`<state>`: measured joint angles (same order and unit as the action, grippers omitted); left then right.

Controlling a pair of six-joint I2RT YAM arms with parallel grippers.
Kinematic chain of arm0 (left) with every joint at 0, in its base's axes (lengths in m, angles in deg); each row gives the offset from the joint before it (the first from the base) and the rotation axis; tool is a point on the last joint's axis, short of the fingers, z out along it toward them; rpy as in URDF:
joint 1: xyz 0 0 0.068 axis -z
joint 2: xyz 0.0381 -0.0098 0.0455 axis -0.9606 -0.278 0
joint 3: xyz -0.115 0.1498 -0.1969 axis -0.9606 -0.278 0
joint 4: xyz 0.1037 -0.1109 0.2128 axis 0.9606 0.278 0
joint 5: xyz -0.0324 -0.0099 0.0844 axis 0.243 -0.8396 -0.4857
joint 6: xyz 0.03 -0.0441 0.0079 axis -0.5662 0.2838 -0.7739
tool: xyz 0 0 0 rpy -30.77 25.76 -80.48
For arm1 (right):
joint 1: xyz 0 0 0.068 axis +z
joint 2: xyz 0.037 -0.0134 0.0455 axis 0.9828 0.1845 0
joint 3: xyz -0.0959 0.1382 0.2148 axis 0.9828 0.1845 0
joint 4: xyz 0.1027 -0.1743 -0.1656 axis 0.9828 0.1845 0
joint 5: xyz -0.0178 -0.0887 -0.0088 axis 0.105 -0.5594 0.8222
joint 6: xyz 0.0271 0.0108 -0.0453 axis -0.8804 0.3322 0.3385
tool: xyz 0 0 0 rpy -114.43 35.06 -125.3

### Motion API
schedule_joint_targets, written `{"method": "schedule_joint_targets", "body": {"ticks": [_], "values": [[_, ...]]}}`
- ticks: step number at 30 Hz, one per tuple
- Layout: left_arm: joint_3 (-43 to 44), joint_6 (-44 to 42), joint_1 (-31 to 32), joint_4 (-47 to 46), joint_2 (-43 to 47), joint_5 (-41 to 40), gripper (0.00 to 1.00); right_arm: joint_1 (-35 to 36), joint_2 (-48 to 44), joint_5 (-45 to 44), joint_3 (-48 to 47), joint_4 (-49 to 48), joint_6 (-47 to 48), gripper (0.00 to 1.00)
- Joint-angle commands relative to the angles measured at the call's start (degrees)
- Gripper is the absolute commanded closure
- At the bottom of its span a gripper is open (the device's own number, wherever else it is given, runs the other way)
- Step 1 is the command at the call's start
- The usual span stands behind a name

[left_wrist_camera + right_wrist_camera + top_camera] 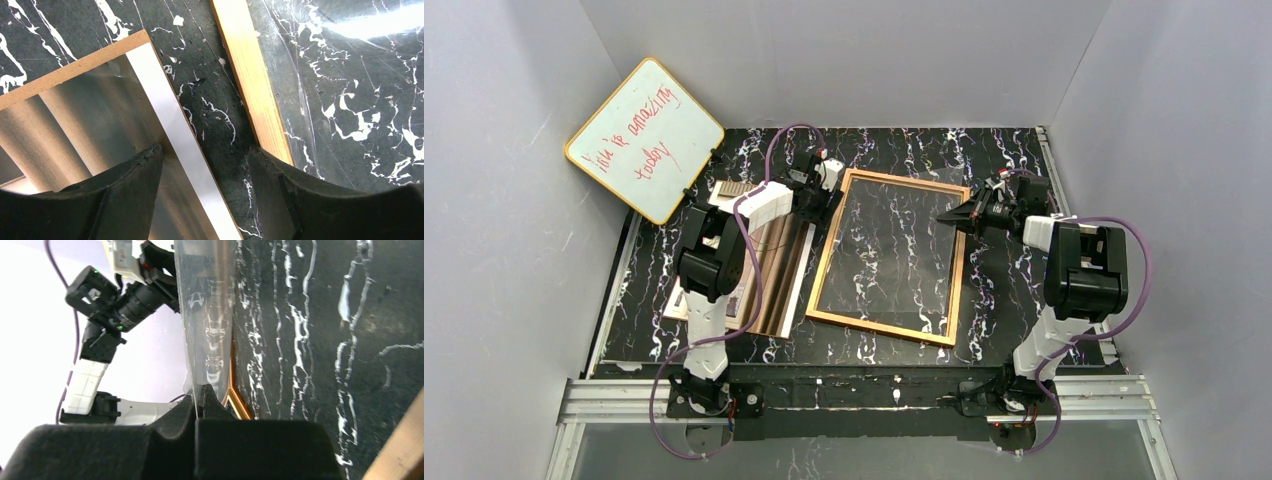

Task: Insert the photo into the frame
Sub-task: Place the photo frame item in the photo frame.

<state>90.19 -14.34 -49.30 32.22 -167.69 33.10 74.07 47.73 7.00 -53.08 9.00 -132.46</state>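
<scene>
The frame (884, 328) lies flat in the middle of the table, its orange-brown rail also in the left wrist view (255, 85). Its clear pane (207, 315) is pinched at the right edge by my shut right gripper (946, 217) (200, 390). The photo (774, 270), showing brown curtains and a white border (75, 130), lies on the brown fibreboard back (60, 75) left of the frame, partly hidden under my left arm. My left gripper (817, 195) (205, 170) is open and empty, low over the gap between them, with one finger over the photo and the other over the frame's left rail.
A yellow-edged whiteboard (645, 140) with red writing leans against the back-left wall. Grey walls close in the black marbled table (1004, 300) on three sides. The arm bases stand on a metal rail (854, 395) at the near edge.
</scene>
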Motion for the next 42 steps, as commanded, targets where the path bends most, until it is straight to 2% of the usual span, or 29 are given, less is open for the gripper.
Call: {"method": "schedule_joint_targets", "body": {"ticks": [1, 6, 14, 20, 26, 30, 34, 42], "values": [[-2.8, 1.5, 0.8, 3.1, -0.8, 3.8, 0.38, 2.3, -0.1, 5.3, 1.7, -12.9, -8.2, 0.99], [-2.8, 1.4, 0.8, 3.2, -0.7, 3.6, 0.38, 3.2, -0.6, 7.7, 1.8, -17.8, -9.8, 0.99], [-3.0, 1.4, 0.8, 3.2, -0.6, 3.5, 0.38, 5.1, -0.8, 8.8, 1.1, -18.7, -8.9, 0.99], [-3.1, 1.2, 0.8, 3.2, -0.3, 3.3, 0.38, 5.2, -0.4, 7.9, 0.8, -16.0, -7.2, 0.99], [-3.2, 0.9, 0.8, 3.3, -0.2, 2.8, 0.38, 4.9, -2.0, 3.4, -0.1, -0.7, 3.5, 0.99], [-3.3, 0.6, 0.8, 3.3, -0.1, 2.5, 0.38, 2.9, -3.7, 1.0, 1.5, 5.3, 8.7, 0.99], [-3.2, 0.5, 0.8, 3.5, -0.1, 2.6, 0.38, 2.1, -4.3, 0.7, 2.1, 5.4, 9.9, 0.94], [-2.9, 1.0, 0.8, 3.5, -0.2, 2.7, 0.38, 2.1, -2.2, 1.6, 3.6, 1.1, 8.0, 0.93]]}}
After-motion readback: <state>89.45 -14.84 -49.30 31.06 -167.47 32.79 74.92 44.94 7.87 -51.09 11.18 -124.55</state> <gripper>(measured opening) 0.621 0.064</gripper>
